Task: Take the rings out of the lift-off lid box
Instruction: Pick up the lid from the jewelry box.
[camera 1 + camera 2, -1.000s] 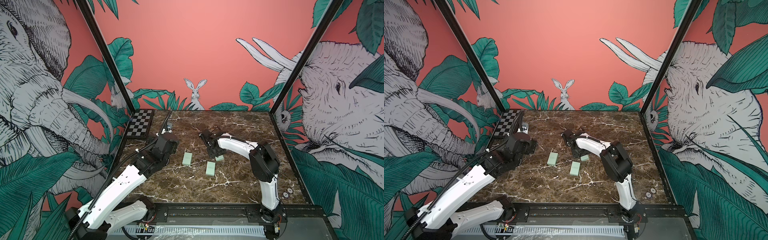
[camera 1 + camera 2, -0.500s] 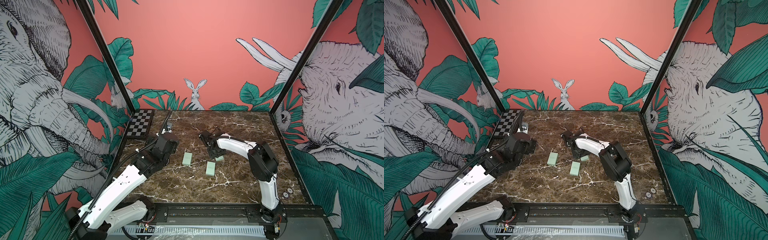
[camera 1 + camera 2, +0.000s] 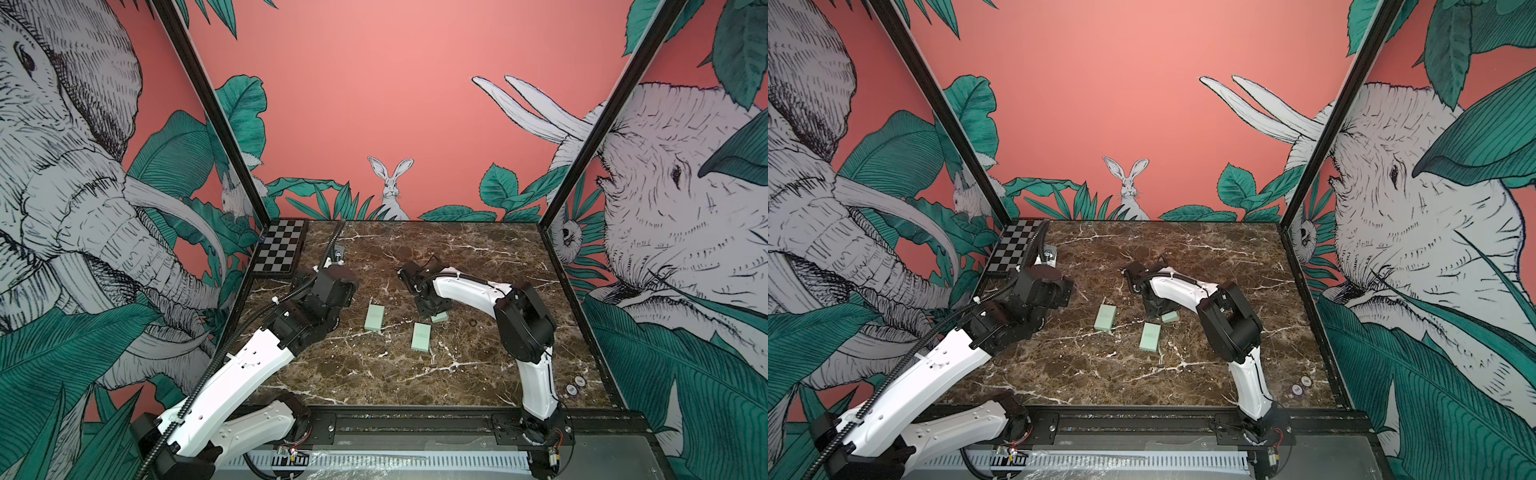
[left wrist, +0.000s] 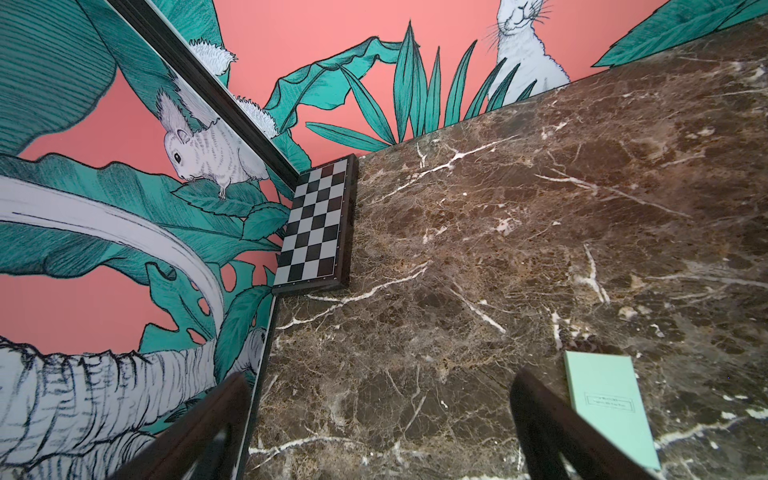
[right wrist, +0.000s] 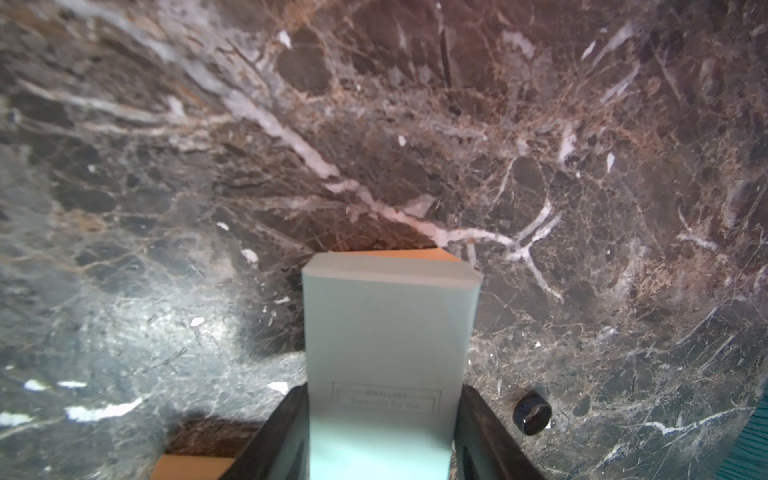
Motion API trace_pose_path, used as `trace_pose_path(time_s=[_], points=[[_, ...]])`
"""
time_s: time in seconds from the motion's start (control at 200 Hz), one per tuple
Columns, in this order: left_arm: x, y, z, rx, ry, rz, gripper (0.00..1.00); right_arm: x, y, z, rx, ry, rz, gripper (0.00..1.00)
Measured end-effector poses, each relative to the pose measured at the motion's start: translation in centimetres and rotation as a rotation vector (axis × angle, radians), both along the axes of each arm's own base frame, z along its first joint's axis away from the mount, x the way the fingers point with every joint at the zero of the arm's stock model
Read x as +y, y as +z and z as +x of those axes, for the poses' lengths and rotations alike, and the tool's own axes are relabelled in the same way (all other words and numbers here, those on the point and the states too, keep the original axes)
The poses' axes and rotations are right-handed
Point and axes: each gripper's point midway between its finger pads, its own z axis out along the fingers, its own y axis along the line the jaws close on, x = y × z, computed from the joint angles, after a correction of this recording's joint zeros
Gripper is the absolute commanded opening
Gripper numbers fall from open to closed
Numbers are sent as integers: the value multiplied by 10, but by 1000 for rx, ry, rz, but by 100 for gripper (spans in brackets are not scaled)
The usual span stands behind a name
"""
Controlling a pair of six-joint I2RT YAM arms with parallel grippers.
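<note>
The right gripper (image 5: 382, 392) has its two fingers pressed on the long sides of a mint-green box (image 5: 386, 324), most likely so it can lift the lid straight up. A tan strip (image 5: 415, 252) shows at the far end of the box, maybe the part under the lid. One dark ring (image 5: 532, 408) lies on the marble table (image 5: 374, 124) just beside that gripper, out of the box. No other rings can be seen; they may be inside. The left gripper (image 4: 374, 436) is wide open and holds nothing. It hangs near a second mint box (image 4: 606, 411), likely so it is not in the way.
</note>
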Motion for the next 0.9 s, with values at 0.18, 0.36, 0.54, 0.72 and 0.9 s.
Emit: trace_pose_path(time_s=[0.18,0.36,0.54,0.72,0.9], points=[[0,0,0,-2,2,2,99,0,0,0,-1,-3,1,53],[1,1,0,-3,4,3,99,0,1,0,-2,-4,3,51],[1,1,0,-5,7,5,99,-1,10,-3,-12,-7,22,51],[2,1,0,-6,11,10,99,1,29,-2,-15,-30,136,49],[2,2,0,-10,13,14,99,-12,27,-2,20,-78,193,48]])
